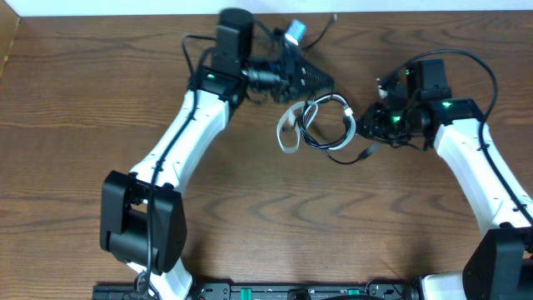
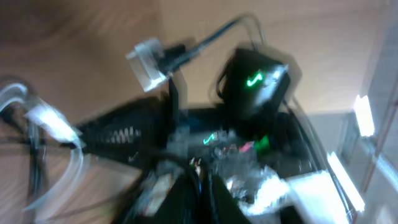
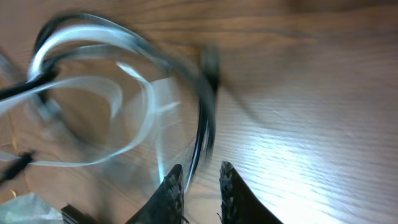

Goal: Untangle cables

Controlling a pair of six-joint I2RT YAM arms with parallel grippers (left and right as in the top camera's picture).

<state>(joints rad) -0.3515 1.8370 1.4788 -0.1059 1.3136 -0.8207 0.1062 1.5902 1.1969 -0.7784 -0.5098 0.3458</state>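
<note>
Cables (image 1: 326, 125): light, limp; grab near plug (image 2: 148, 62). My right claw (image 3: 198, 174) narrow astride them; left claw (image 1: 316, 81) shut, perhaps pinching.

No text, label, brand or number can be read in any view.

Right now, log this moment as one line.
left gripper: shut | right gripper: narrowly open, cord at the gap | cables: tangled, held in the air | wrist views: blurred
</note>
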